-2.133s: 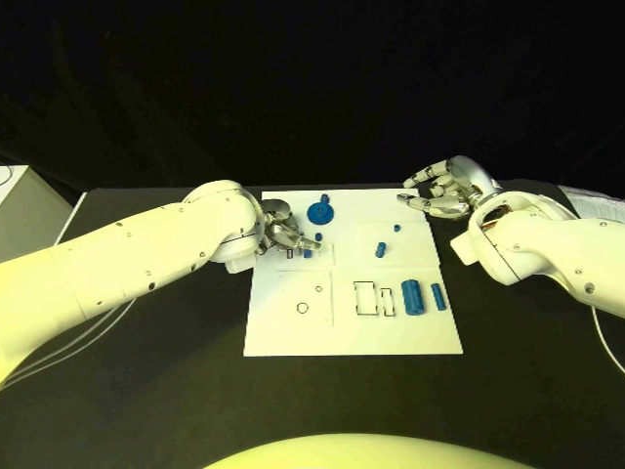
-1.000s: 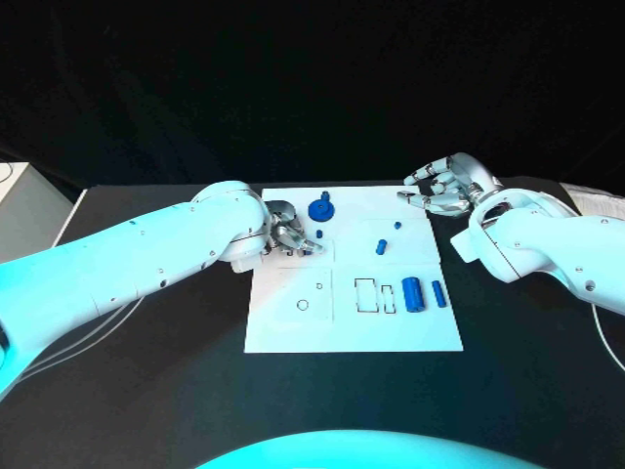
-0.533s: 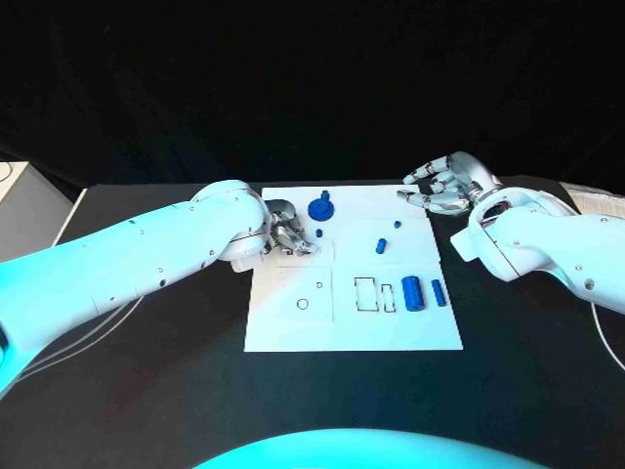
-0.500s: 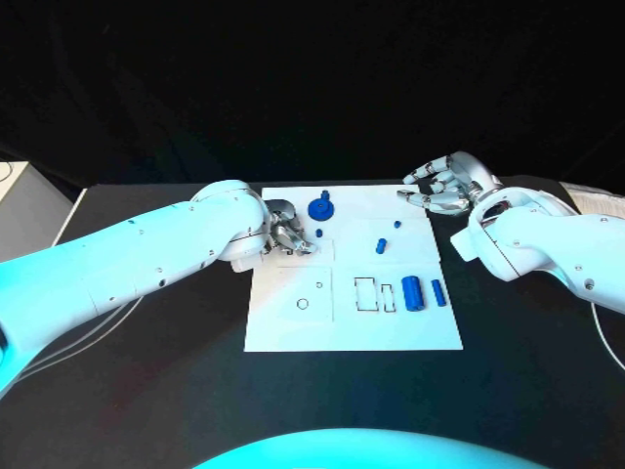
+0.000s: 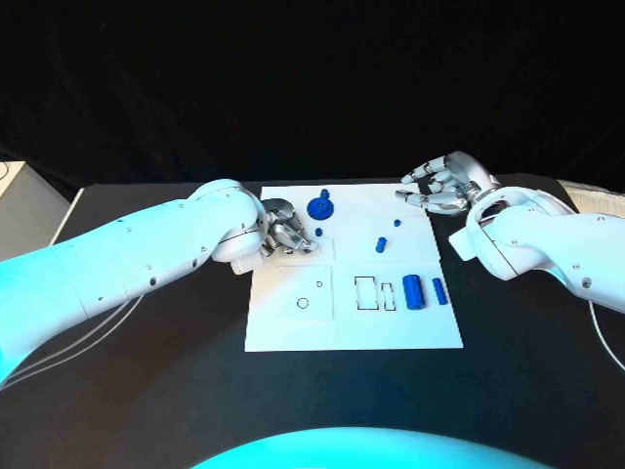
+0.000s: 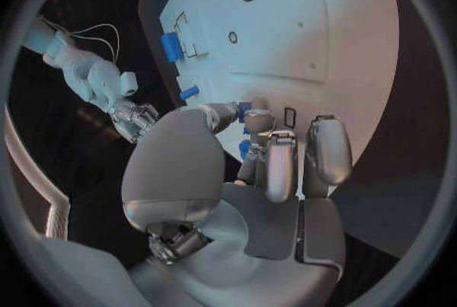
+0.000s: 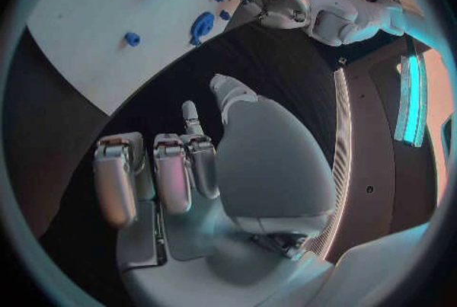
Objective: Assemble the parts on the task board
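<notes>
While the task board (image 5: 353, 322) lies mid-table with bare white toward its near edge, the left hand (image 5: 286, 231) sits over its far left part, fingers curled round a small blue part (image 6: 244, 108) pinched at the tips. Just beside it stands a blue disc part (image 5: 321, 208). Off the far right corner, the right hand (image 5: 443, 184) hovers over the black table (image 5: 144, 391), fingers loosely curled, holding nothing. Two blue cylinders (image 5: 423, 292) lie at the board's right side.

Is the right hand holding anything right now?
No, empty. The right hand hovers past the task board's far right corner, fingers curled loosely with nothing between them in the right wrist view.
</notes>
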Controlling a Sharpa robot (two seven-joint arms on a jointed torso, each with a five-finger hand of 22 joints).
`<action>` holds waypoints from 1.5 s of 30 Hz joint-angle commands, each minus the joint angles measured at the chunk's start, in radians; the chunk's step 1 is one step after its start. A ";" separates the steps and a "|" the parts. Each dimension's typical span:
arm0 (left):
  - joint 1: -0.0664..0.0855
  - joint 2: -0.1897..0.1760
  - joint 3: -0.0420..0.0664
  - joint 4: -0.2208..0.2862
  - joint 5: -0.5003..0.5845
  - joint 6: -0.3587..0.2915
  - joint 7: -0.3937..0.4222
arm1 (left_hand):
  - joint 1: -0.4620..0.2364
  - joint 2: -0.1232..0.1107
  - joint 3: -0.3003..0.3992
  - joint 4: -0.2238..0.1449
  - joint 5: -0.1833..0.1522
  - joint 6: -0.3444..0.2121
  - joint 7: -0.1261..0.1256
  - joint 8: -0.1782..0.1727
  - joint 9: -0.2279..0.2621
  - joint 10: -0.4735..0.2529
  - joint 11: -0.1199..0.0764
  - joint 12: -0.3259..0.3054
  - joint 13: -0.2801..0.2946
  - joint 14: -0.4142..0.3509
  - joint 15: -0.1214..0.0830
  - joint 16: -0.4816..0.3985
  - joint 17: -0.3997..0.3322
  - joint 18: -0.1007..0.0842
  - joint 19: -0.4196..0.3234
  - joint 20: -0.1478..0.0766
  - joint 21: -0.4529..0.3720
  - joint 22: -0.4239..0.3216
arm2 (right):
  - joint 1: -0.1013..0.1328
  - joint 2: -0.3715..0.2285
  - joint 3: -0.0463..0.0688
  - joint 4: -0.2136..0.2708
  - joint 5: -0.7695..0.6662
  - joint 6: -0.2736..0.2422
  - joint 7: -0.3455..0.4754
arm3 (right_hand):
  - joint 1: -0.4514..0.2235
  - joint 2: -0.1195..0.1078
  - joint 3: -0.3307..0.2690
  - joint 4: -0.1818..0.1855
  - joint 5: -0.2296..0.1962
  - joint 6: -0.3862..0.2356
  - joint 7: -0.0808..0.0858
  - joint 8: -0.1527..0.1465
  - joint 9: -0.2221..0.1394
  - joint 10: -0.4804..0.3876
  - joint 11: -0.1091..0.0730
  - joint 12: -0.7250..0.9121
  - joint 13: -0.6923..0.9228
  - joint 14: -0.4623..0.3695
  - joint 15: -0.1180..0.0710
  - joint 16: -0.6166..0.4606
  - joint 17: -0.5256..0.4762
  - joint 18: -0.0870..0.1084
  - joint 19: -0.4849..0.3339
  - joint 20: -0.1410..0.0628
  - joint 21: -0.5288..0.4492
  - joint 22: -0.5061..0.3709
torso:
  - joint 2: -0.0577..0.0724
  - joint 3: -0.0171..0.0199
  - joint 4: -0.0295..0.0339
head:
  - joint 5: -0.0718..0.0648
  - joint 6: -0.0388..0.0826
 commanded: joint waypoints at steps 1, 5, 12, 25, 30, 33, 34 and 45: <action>0.000 -0.008 0.006 0.006 0.095 -0.003 0.015 | 0.006 0.019 0.140 -0.137 -0.001 -0.006 0.003 0.006 0.009 -0.003 0.003 -0.004 -0.003 0.073 0.003 -0.004 0.175 0.010 -0.009 0.003 -0.005 -0.003 | -0.001 0.000 0.000 0.000 -0.010 0.018 0.008 | -0.009 0.003 0.000 0.001 0.004 -0.004 0.001 0.003 -0.001 0.066 0.006 -0.005 0.230 0.101 0.006 -0.003 0.242 -0.006 0.093 0.007 -0.004 0.244 | -0.001 0.0009 0.0007 | -0.001 -0.001; 0.000 -0.016 0.016 0.006 0.131 0.023 0.013 | -0.005 0.027 0.144 -0.141 -0.002 -0.014 0.006 0.009 0.012 -0.011 0.007 -0.011 -0.014 0.068 0.006 -0.011 0.163 0.014 -0.021 0.005 -0.013 -0.016 | -0.002 -0.001 0.000 0.000 -0.010 0.018 0.008 | -0.009 0.003 0.000 0.001 0.004 -0.004 0.001 0.003 -0.001 0.066 0.006 -0.005 0.230 0.101 0.006 -0.003 0.242 -0.006 0.093 0.007 -0.004 0.244 | -0.001 0.0014 0.0007 | -0.002 -0.001; 0.001 -0.024 0.029 -0.009 0.169 0.074 0.009 | -0.024 0.049 0.153 -0.148 -0.002 -0.027 0.011 0.020 0.022 -0.022 0.011 -0.011 -0.019 0.065 0.010 -0.013 0.159 0.016 -0.029 0.009 -0.018 -0.024 | -0.002 -0.002 0.000 0.000 -0.010 0.018 0.007 | -0.009 0.003 0.000 0.001 0.005 -0.004 0.001 0.004 -0.001 0.067 0.006 -0.004 0.231 0.101 0.006 -0.003 0.242 -0.006 0.093 0.007 -0.004 0.244 | -0.002 0.0016 0.0003 | -0.001 0.002; 0.021 0.012 0.033 -0.092 0.168 0.175 0.002 | -0.161 0.063 0.303 -0.271 0.000 -0.062 0.014 0.070 0.095 -0.037 0.015 0.040 0.011 0.064 0.015 -0.008 0.162 0.017 -0.035 0.014 -0.016 -0.019 | -0.002 0.002 0.000 -0.001 -0.010 0.017 0.006 | -0.009 0.003 0.000 0.001 0.005 -0.004 0.001 0.004 -0.001 0.067 0.006 -0.004 0.231 0.101 0.006 -0.003 0.242 -0.006 0.093 0.007 -0.004 0.244 | 0.001 0.0025 -0.0021 | 0.005 0.005; 0.044 0.037 0.031 -0.129 0.125 0.206 0.000 | -0.218 0.067 0.354 -0.311 0.006 -0.061 0.013 0.082 0.119 -0.029 0.013 0.063 0.026 0.068 0.013 -0.002 0.172 0.016 -0.030 0.013 -0.009 -0.010 | -0.002 0.004 0.000 -0.001 -0.010 0.016 0.005 | -0.009 0.003 0.000 0.001 0.005 -0.004 0.001 0.004 -0.001 0.067 0.006 -0.004 0.231 0.101 0.006 -0.003 0.242 -0.006 0.093 0.007 -0.004 0.244 | 0.000 0.0042 -0.0016 | 0.007 0.005; 0.060 0.054 0.026 -0.146 0.095 0.226 0.000 | -0.244 0.067 0.370 -0.333 0.050 -0.053 0.010 0.085 0.131 -0.018 0.011 0.076 0.037 0.072 0.011 0.004 0.182 0.014 -0.022 0.011 -0.001 0.003 | -0.002 0.006 0.000 -0.001 -0.011 0.015 0.005 | -0.009 0.003 0.000 0.001 0.005 -0.004 0.001 0.004 -0.001 0.067 0.006 -0.004 0.231 0.101 0.006 -0.003 0.242 -0.006 0.093 0.007 -0.004 0.244 | 0.000 0.0035 -0.0008 | 0.008 0.007; 0.068 0.062 0.022 -0.152 0.080 0.236 0.000 | -0.250 0.066 0.371 -0.338 0.063 -0.051 0.010 0.085 0.133 -0.014 0.009 0.079 0.040 0.073 0.010 0.005 0.185 0.013 -0.020 0.010 0.000 0.005 | -0.002 0.007 0.000 -0.001 -0.011 0.015 0.005 | -0.011 0.004 -0.001 0.002 0.007 -0.004 0.000 0.004 -0.001 0.066 0.006 -0.005 0.230 0.101 0.006 -0.004 0.241 -0.006 0.093 0.007 -0.004 0.244 | 0.000 0.0025 -0.0011 | 0.009 0.007; 0.104 0.103 -0.003 -0.157 -0.064 0.301 -0.003 | -0.282 0.062 0.352 -0.369 0.204 -0.016 -0.003 0.068 0.149 0.023 -0.003 0.098 0.066 0.089 -0.001 0.024 0.223 0.005 0.009 0.002 0.023 0.043 | -0.002 0.013 0.000 -0.003 -0.012 0.015 0.005 | -0.011 0.004 -0.001 0.002 0.007 -0.004 0.000 0.004 -0.001 0.066 0.006 -0.005 0.230 0.101 0.006 -0.004 0.241 -0.006 0.093 0.007 -0.004 0.244 | -0.002 0.0007 0.0011 | 0.007 0.009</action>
